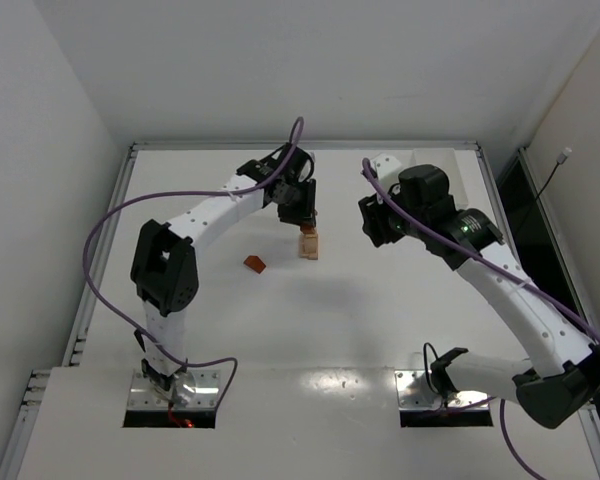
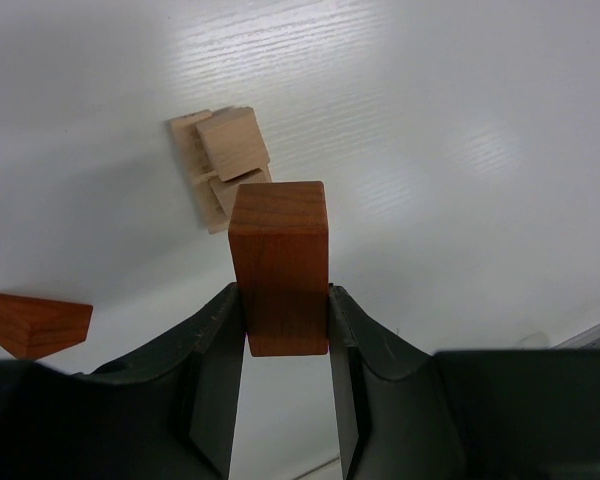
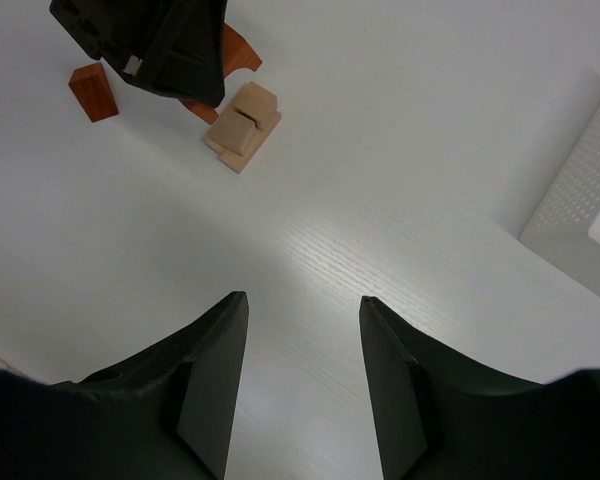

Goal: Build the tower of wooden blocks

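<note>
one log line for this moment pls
left gripper: shut on reddish block, close by tan stack | right gripper: open, empty | reddish wedge: loose, ungripped

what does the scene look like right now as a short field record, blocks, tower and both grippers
left gripper: shut on reddish-orange block
block position: close by the tower, contact unclear
tower: low stack of tan pieces on the white table
loose piece: reddish-orange wedge, lying apart from the tower
right gripper: open, empty, off to the side
</note>
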`<action>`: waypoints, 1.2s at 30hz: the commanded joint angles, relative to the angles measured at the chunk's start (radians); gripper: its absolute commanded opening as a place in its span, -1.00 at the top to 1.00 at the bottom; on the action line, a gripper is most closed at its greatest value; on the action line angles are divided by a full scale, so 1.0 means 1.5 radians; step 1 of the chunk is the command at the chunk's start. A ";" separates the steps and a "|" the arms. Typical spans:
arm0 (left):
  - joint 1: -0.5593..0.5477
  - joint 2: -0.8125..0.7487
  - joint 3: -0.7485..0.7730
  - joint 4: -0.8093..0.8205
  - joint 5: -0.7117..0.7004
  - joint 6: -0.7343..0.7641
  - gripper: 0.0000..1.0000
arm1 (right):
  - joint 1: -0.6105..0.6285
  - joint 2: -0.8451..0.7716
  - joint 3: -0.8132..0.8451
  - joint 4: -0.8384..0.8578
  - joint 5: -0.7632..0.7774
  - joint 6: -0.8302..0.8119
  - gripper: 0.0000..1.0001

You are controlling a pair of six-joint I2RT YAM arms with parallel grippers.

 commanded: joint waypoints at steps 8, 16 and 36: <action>-0.017 0.020 0.051 -0.038 -0.028 -0.001 1.00 | -0.002 -0.031 -0.009 0.005 -0.003 -0.001 0.09; -0.017 0.034 0.035 -0.032 -0.043 -0.015 1.00 | -0.008 -0.031 -0.009 0.011 -0.003 -0.001 0.12; -0.017 0.107 0.042 -0.032 -0.029 -0.009 1.00 | -0.026 -0.037 -0.015 0.018 -0.003 0.005 -0.17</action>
